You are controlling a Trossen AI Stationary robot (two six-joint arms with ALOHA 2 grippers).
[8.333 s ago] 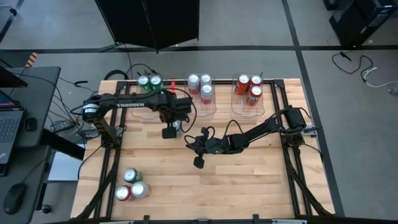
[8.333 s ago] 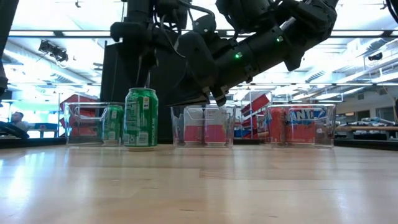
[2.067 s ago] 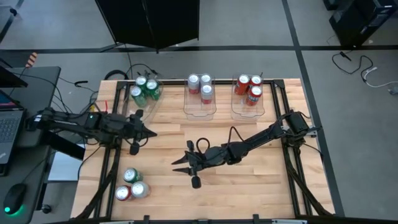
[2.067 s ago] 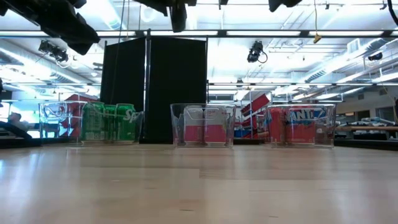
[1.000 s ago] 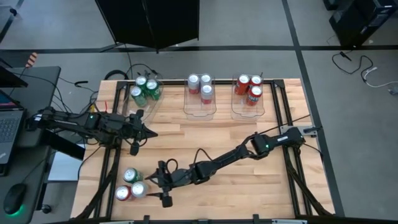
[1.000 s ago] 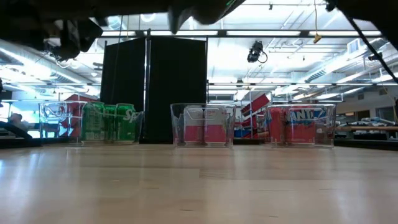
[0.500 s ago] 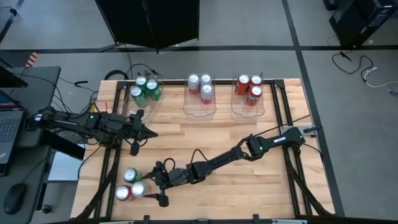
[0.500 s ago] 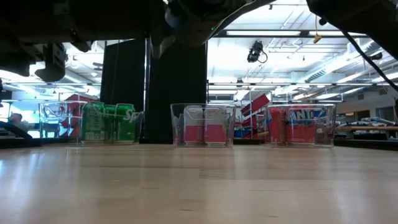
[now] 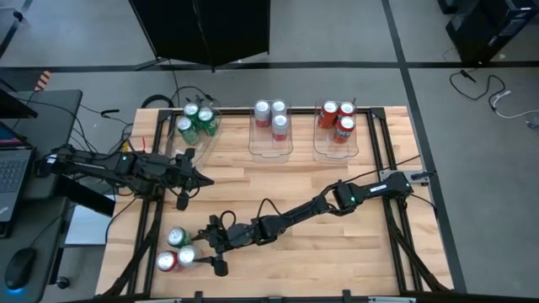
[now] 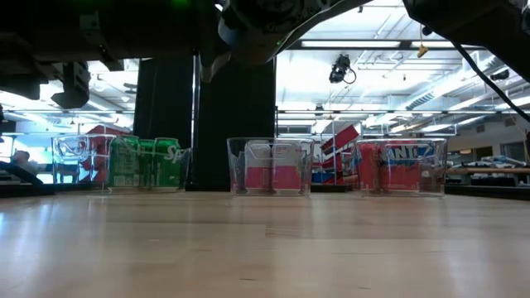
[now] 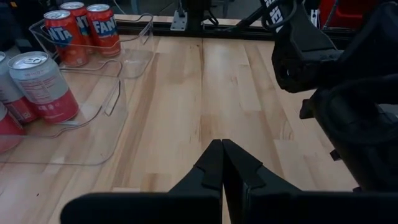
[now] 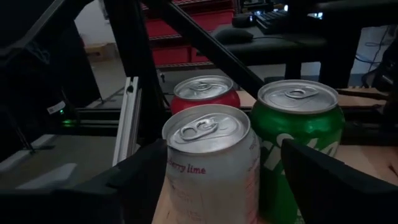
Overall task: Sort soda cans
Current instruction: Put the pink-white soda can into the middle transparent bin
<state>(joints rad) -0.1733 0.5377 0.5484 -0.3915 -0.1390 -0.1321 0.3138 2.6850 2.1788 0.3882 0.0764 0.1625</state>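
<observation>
1 silver-white can [image 12: 211, 163] newly between jaws

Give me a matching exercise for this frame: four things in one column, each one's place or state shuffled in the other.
1. left gripper
2. right gripper
3. silver-white can
4. three red cans

a. open, around a can
b. in the right-hand bin at the table's far edge
c. shut, holding nothing
d. between open fingers, near the table's front left corner

Pairs: 1-c, 2-a, 3-d, 4-b

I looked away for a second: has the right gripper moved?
Yes. The right gripper has slid toward the loose cans, its open fingers now either side of the silver-white can.
</observation>
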